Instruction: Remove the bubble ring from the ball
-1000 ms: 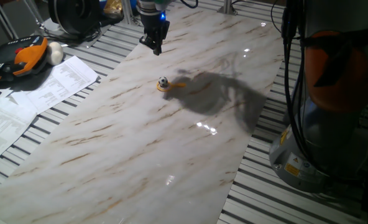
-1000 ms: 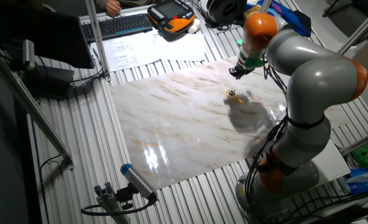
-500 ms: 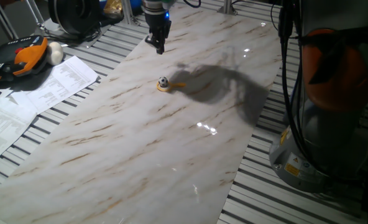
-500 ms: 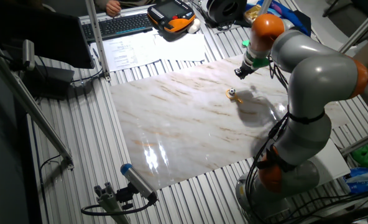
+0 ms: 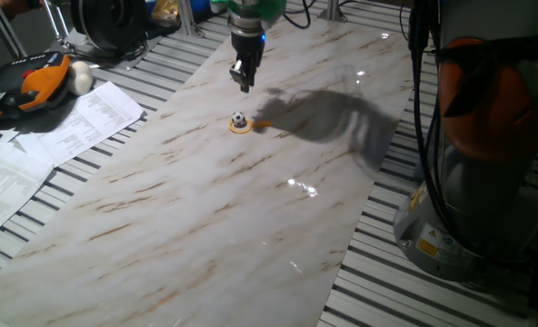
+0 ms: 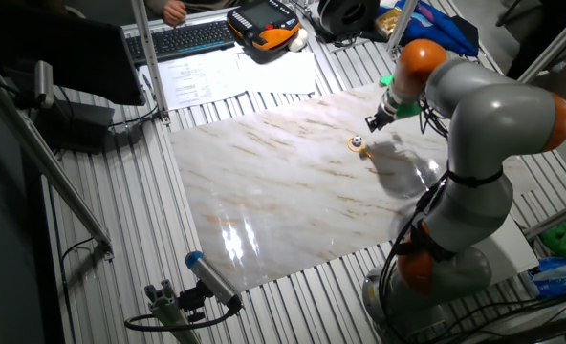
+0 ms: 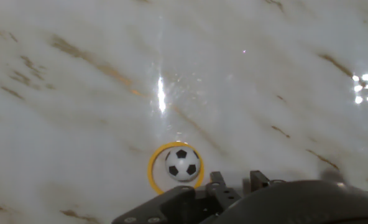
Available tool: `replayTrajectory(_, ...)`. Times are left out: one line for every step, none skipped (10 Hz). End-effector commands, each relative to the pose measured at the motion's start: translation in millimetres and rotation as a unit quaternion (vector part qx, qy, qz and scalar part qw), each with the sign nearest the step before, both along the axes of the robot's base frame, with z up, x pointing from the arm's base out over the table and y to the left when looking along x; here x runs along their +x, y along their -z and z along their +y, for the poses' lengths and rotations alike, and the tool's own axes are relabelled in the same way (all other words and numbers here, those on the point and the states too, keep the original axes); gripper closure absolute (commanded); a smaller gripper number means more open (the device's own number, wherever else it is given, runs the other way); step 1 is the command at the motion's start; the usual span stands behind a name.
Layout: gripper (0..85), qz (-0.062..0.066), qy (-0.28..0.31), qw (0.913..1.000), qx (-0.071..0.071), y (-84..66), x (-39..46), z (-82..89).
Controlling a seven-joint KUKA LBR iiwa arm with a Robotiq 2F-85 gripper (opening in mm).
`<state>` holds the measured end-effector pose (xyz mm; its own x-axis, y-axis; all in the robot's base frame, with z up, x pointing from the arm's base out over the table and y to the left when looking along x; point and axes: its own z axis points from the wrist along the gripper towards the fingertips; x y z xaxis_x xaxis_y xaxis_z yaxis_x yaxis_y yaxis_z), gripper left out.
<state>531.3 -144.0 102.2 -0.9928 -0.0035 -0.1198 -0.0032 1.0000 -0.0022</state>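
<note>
The ball (image 5: 239, 119), tiny and white with black patches, sits on the marble tabletop (image 5: 205, 209) inside the flat orange-yellow bubble ring (image 5: 242, 127). The ring's short handle points right. My gripper (image 5: 244, 84) hangs above the table just behind the ball and touches neither thing. Its fingers point down with a small gap between them and hold nothing. In the other fixed view the gripper (image 6: 372, 123) is just up-right of the ball (image 6: 357, 142). The hand view shows the ball (image 7: 183, 163) inside the ring (image 7: 153, 169), just ahead of my fingertips (image 7: 215, 183).
Printed papers (image 5: 42, 136) lie left of the marble top. An orange-and-black pendant (image 5: 33, 84) and a larger cream ball (image 5: 81, 78) lie beyond them. The robot's base (image 5: 487, 182) stands at the right. Slatted metal table (image 5: 433, 300) surrounds the marble.
My gripper has moved right and toward the ball, from well behind it to just behind and above it. The ball and ring have not moved.
</note>
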Motion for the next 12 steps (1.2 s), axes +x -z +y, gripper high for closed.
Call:
replayTrajectory(51.0, 0.000, 0.003, 1.0000, 0.002, 3.6, -2.6, 3.3)
replayTrajectory(51.0, -0.004, 0.005, 1.0000, 0.002, 8.9, -6.5, 8.5)
replayTrajectory(51.0, -0.005, 0.006, 1.0000, 0.002, 13.7, -9.7, 13.1)
replayTrajectory(51.0, -0.005, 0.007, 1.0000, 0.003, 17.8, -12.6, 17.2)
replayTrajectory(51.0, -0.007, 0.007, 0.9999, 0.004, 21.3, -14.3, 20.3)
replayTrajectory(51.0, -0.010, 0.007, 0.9999, 0.004, 24.6, -15.4, 22.1)
replayTrajectory(51.0, -0.012, 0.007, 0.9999, 0.000, 28.0, -15.9, 22.1)
replayTrajectory(34.0, -0.015, 0.007, 0.9999, 0.003, 34.3, -16.0, 21.7)
replayTrajectory(34.0, -0.015, 0.007, 0.9999, 0.003, 40.1, -15.9, 20.9)
replayTrajectory(34.0, -0.014, 0.005, 0.9999, 0.003, 44.0, -16.5, 18.8)
replayTrajectory(34.0, -0.009, 0.001, 1.0000, 0.000, 44.9, -17.3, 18.0)
replayTrajectory(34.0, 0.007, -0.002, 1.0000, -0.001, 45.2, -17.4, 18.0)
